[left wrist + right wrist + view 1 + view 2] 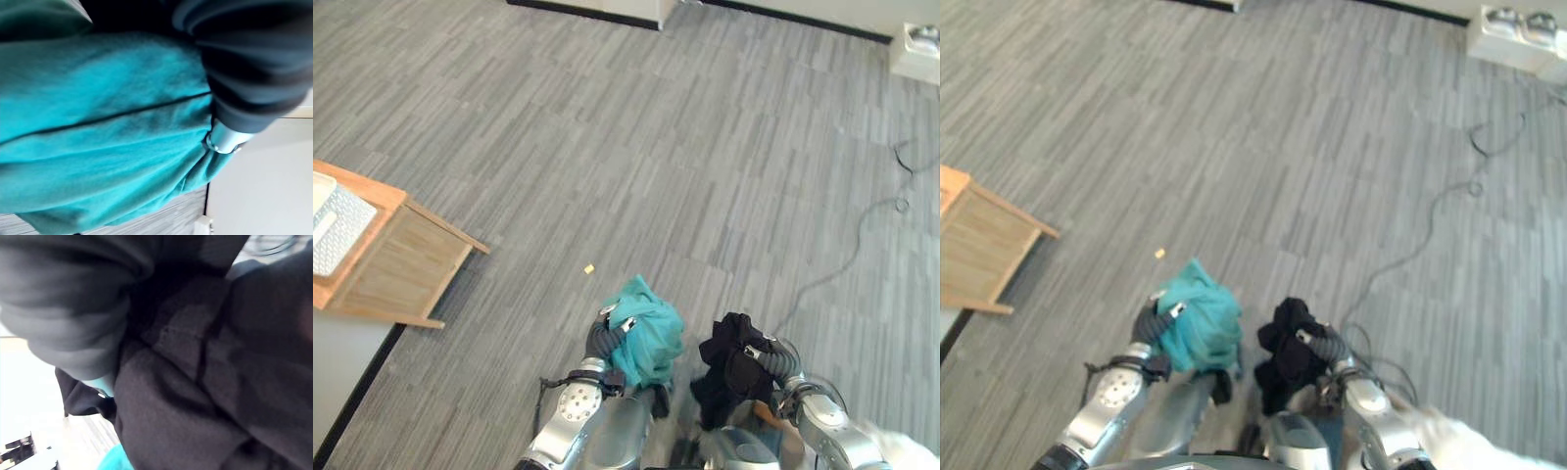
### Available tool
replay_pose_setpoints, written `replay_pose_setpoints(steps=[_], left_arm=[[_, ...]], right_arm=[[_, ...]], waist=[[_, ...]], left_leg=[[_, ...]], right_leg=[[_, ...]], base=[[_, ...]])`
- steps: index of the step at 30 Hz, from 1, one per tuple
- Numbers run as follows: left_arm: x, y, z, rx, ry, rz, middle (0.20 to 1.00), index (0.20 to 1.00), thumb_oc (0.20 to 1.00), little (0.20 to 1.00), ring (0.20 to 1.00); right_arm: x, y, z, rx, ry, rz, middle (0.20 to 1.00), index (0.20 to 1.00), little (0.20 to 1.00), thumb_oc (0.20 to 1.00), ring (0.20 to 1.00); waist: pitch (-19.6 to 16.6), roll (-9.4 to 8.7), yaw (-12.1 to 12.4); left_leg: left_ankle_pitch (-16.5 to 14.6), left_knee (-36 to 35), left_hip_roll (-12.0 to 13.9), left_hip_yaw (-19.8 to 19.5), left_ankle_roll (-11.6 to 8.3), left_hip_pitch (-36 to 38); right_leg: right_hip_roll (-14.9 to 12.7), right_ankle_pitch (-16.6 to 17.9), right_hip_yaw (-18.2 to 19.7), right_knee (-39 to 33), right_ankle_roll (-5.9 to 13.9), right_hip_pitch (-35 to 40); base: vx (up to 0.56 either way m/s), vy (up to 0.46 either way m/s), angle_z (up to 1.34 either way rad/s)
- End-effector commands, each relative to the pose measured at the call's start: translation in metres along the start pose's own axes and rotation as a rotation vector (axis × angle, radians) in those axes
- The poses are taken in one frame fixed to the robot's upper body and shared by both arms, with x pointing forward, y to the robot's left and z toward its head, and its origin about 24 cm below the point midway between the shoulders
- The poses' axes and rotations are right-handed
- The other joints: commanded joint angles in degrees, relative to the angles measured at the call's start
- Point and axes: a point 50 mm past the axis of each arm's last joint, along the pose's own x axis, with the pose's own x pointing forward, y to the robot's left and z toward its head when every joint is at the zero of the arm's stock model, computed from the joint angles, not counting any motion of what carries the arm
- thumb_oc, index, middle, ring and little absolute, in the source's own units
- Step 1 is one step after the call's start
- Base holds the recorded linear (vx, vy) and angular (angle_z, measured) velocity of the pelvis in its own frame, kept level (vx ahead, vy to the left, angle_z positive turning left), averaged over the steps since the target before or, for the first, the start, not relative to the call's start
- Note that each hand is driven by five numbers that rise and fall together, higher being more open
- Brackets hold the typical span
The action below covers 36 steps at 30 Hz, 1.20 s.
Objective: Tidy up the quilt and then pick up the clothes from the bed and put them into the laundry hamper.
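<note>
Two garments are up: left hand [604, 340] clutches teal cloth [648, 328]; right hand [766, 354] clutches black cloth [732, 364]; hamper drop remains.

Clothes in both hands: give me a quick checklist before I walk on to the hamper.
1. Left hand holding the teal garment: ok, the cloth is bunched round it above the floor.
2. Right hand holding the black garment: ok, bunched up, though part hangs down.
3. Finger grip on either garment: ok, the fingers are closed on the cloth.
4. Laundry hamper located: ok, the left eye view gives a white basket on a wooden nightstand.
5. Path ahead: not ok, a cable and a small yellow scrap lie on the floor.
</note>
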Motion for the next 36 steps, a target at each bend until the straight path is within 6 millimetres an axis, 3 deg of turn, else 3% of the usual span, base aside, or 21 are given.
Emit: replay_pose_setpoints(steps=[1,3,4,5,7,10,14,15,17,19,20,21,22,24,25,26,28,31,33,34,36], left_arm=[[0.006,0.005,0.024,0.013,-0.106,0.05,0.2,0.2,0.2,0.2,0.2],[0.006,0.01,0.021,-0.013,-0.089,0.04,0.2,0.2,0.2,0.2,0.2],[0.005,0.011,0.02,-0.007,-0.085,0.025,0.2,0.2,0.2,0.2,0.2],[0.006,0.012,0.019,0.008,-0.079,0.0,0.2,0.2,0.2,0.2,0.2],[0.008,0.012,0.016,0.037,-0.067,-0.045,0.2,0.2,0.2,0.2,0.2],[0.009,0.013,0.016,0.052,-0.071,-0.057,0.2,0.2,0.2,0.2,0.2],[0.008,0.005,0.015,0.089,-0.076,-0.091,0.2,0.2,0.2,0.2,0.2],[0.007,0.002,0.015,0.105,-0.071,-0.095,0.2,0.2,0.2,0.2,0.2],[0.006,0.001,0.015,0.1,-0.081,-0.074,0.2,0.2,0.2,0.2,0.2],[0.006,0.006,0.019,0.073,-0.096,-0.03,0.2,0.2,0.2,0.2,0.2],[0.006,0.008,0.022,0.058,-0.09,-0.007,0.2,0.2,0.2,0.2,0.2],[0.009,0.009,0.024,0.045,-0.083,0.0,0.2,0.2,0.2,0.2,0.2],[0.01,0.009,0.024,0.042,-0.08,-0.003,0.2,0.2,0.2,0.2,0.2],[0.012,0.014,0.02,0.019,-0.064,0.027,0.2,0.2,0.2,0.2,0.2],[0.01,0.02,0.017,0.006,-0.047,0.056,0.2,0.2,0.2,0.2,0.2],[0.009,0.021,0.016,0.006,-0.045,0.058,0.2,0.2,0.2,0.2,0.2],[0.003,0.019,0.013,0.009,-0.046,0.054,0.2,0.2,0.2,0.2,0.2],[0.0,0.012,0.012,0.004,-0.07,0.044,0.2,0.2,0.2,0.2,0.2],[0.002,0.011,0.013,-0.003,-0.077,0.045,0.2,0.2,0.2,0.2,0.2],[0.004,0.013,0.012,-0.015,-0.083,0.048,0.2,0.2,0.2,0.2,0.2],[0.004,0.015,0.01,-0.007,-0.067,0.053,0.2,0.2,0.2,0.2,0.2]], right_arm=[[0.004,0.011,0.023,0.032,-0.115,0.011,0.2,0.2,0.2,0.2,0.2],[0.003,0.016,0.022,0.032,-0.108,0.003,0.2,0.2,0.2,0.2,0.2],[0.003,0.016,0.022,0.038,-0.108,-0.007,0.2,0.2,0.2,0.2,0.2],[0.003,0.016,0.021,0.046,-0.105,-0.019,0.2,0.2,0.2,0.2,0.2],[0.004,0.009,0.021,0.076,-0.121,-0.044,0.2,0.2,0.2,0.2,0.2],[0.004,0.006,0.022,0.083,-0.133,-0.042,0.2,0.2,0.2,0.2,0.2],[0.004,0.004,0.022,0.115,-0.138,-0.051,0.2,0.2,0.2,0.2,0.2],[0.004,0.004,0.02,0.133,-0.135,-0.064,0.2,0.2,0.2,0.2,0.2],[0.007,0.003,0.022,0.108,-0.148,-0.06,0.2,0.2,0.2,0.2,0.2],[0.009,0.004,0.026,0.066,-0.151,-0.028,0.2,0.2,0.2,0.2,0.2],[0.012,0.001,0.03,0.044,-0.142,-0.029,0.2,0.2,0.2,0.2,0.2],[0.014,-0.004,0.032,0.039,-0.141,-0.04,0.2,0.2,0.2,0.2,0.2],[0.015,-0.007,0.033,0.037,-0.142,-0.045,0.2,0.2,0.2,0.2,0.2],[0.015,-0.012,0.032,0.022,-0.147,-0.028,0.2,0.2,0.2,0.2,0.2],[0.013,-0.012,0.032,0.009,-0.142,-0.005,0.2,0.2,0.2,0.2,0.2],[0.013,-0.012,0.032,0.009,-0.141,-0.003,0.2,0.2,0.2,0.2,0.2],[0.005,-0.01,0.024,0.012,-0.121,0.003,0.2,0.2,0.2,0.2,0.2],[-0.002,-0.013,0.016,-0.001,-0.109,0.009,0.2,0.2,0.2,0.2,0.2],[-0.002,-0.014,0.015,-0.008,-0.111,0.011,0.2,0.2,0.2,0.2,0.2],[0.001,-0.014,0.015,-0.017,-0.114,0.015,0.2,0.2,0.2,0.2,0.2],[0.006,-0.009,0.013,0.005,-0.109,0.02,0.2,0.2,0.2,0.2,0.2]], waist=[[-4.08,2.32,0.28],[-3.39,4.63,-1.2],[-3.07,4.76,-1.55],[-2.58,3.81,-2.36],[-1.29,0.62,-5.48],[-0.87,0.13,-6.65],[-2.38,-0.77,-8.42],[-3.47,-1.11,-9.29],[-4.83,-0.42,-10.1],[-5.91,0.65,-10.55],[-5.75,0.51,-9.95],[-4.78,-0.08,-8.78],[-4.08,0.1,-8.11],[-2.82,0.44,-6.58],[-1.97,1.02,-5.2],[-2.1,1.11,-4.88],[-2.43,2.89,-2.4],[-1.87,2.52,-1.34],[-1.69,2.59,-1.31],[-2.3,2.61,-1.38],[-4.48,1.43,-0.11]], left_leg=[[-2.14,0.21,3.66,-7.33,-6.21,-2.33],[-3.01,0.97,4.13,-9.79,-5.62,-0.31],[-3.81,1.27,3.79,-11.19,-5.82,0.37],[-5.41,1.85,2.65,-13.16,-6.18,1.26],[-11.43,3.39,-0.61,-19.26,-7.25,5.84],[-13.69,3.87,-1.34,-21.92,-7.31,8.23],[-18.87,6.62,-0.4,-22.65,-7.61,12.08],[-20.12,8.99,0.74,-22.18,-8.0,12.97],[-16.65,13.38,4.88,-19.71,-10.19,15.7],[-8.5,21.88,9.09,-16.59,-13.35,15.93],[-0.42,34.58,12.23,-14.0,-16.05,10.4],[1.03,43.41,11.78,-13.72,-16.39,1.43],[0.56,45.22,12.01,-13.0,-16.38,-3.22],[0.04,40.39,11.26,-10.41,-15.65,-9.22],[-0.47,28.48,9.24,-8.3,-14.89,-9.14],[0.03,25.16,8.64,-8.13,-14.84,-9.07],[5.3,-0.58,7.84,-6.56,-15.24,-9.91],[5.84,-8.29,7.22,-4.53,-15.34,-12.65],[5.86,-7.59,7.67,-3.9,-15.53,-13.65],[5.22,-7.17,8.19,-1.45,-15.14,-13.46],[4.25,-6.7,7.67,-0.94,-14.23,-13.03]], right_leg=[[-8.5,19.55,11.44,4.7,5.67,-7.59],[-8.24,17.19,11.11,1.77,1.6,-17.62],[-7.36,16.48,11.0,-2.99,1.02,-18.54],[-6.47,17.1,10.93,-14.53,0.9,-19.03],[-4.17,18.83,11.41,-46.67,2.56,-18.71],[-2.8,19.3,11.84,-55.42,4.08,-17.61],[-2.32,19.77,14.04,-54.02,5.33,-16.82],[-2.07,19.77,16.34,-51.57,5.17,-16.41],[-2.37,19.63,15.82,-48.29,4.74,-16.14],[-1.81,18.12,13.39,-46.21,2.85,-14.31],[-1.36,16.63,11.01,-46.49,0.05,-10.5],[-1.81,15.38,9.72,-46.66,-1.69,-7.41],[-1.5,14.51,8.96,-46.66,-2.21,-5.28],[-1.41,11.99,7.78,-46.69,-2.69,-1.18],[-0.76,10.07,8.08,-46.8,-2.0,1.6],[-0.69,9.99,8.1,-46.94,-1.76,1.79],[1.3,7.51,8.46,-46.93,-0.69,4.99],[1.04,4.99,8.73,-46.36,-0.32,8.65],[0.94,3.74,8.42,-45.57,-0.38,9.22],[0.86,1.38,8.66,-43.93,-0.07,10.4],[-0.45,-1.67,8.7,-40.69,1.06,14.87]], base=[[0.66,0.241,0.67],[0.47,0.051,1.4],[0.48,-0.186,1.64],[0.69,-0.401,1.33],[0.87,-0.456,1.64],[0.59,-0.173,1.6],[0.73,-0.184,1.36],[0.58,-0.172,0.6],[0.69,-0.191,0.62],[0.65,-0.239,0.62],[0.56,-0.316,0.33],[0.48,-0.291,0.66],[0.35,-0.142,0.64],[0.53,0.013,0.18],[0.57,0.096,-0.35],[0.64,0.138,-0.66],[0.7,0.145,-0.55],[0.57,0.157,-0.22],[0.45,0.169,-0.27],[0.73,0.231,-0.3],[0.77,0.185,-0.04]])
